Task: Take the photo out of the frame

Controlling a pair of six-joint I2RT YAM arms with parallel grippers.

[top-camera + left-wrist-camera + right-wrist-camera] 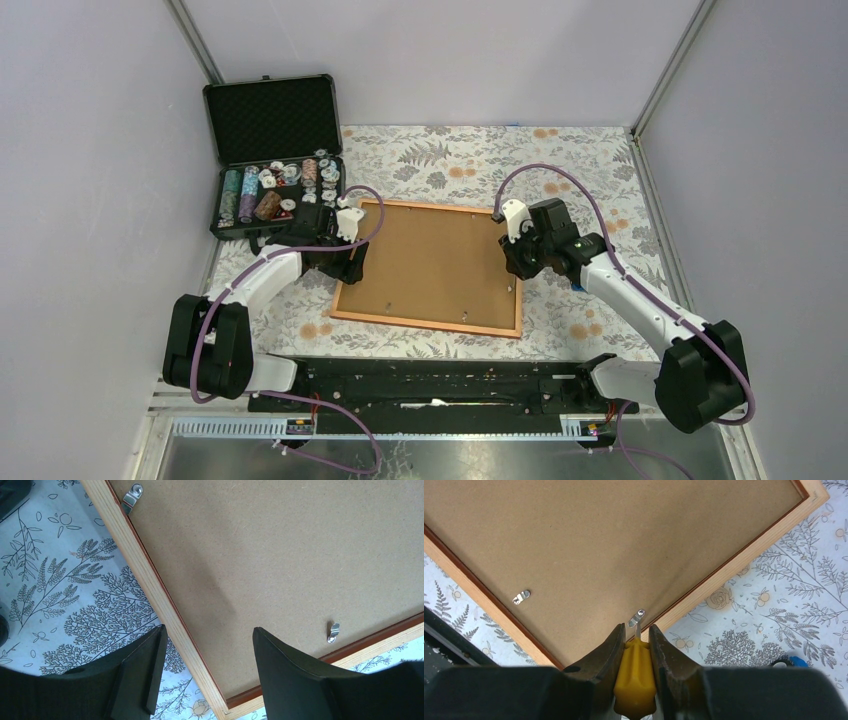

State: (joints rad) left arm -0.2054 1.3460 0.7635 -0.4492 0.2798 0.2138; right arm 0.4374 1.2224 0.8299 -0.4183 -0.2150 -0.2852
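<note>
Step in hand: loosening the back of the frame [430,323], judged from the tool's tip meeting a retaining clip; the photo cannot come out until the clips are swung aside.
Frame: lies face down on the floral tablecloth [450,160] between the two arms, its brown backing board [430,262] facing up.
Photo: not visible; presumably under the backing board, inside the frame.
Right gripper [637,630]: closed narrow on a yellow-handled screwdriver [635,680], whose thin blade touches a small metal clip [638,617] just inside the frame's right-hand edge.
Left gripper [207,635]: jaws wide, holding nothing, hanging over the frame's left edge near a corner; whether it touches the wood cannot be told.
Other clips: one [521,597] further along in the right wrist view, and two [132,495] [333,631] in the left wrist view; all seem to lie over the board.
Next move calls for: a short sideways push of the blade to rotate the clip off the board, with the frame kept from sliding.
After that: likely the remaining clips, then lifting the board.
Nearby: an open black case [275,120] of chips, well apart from the work.
</note>
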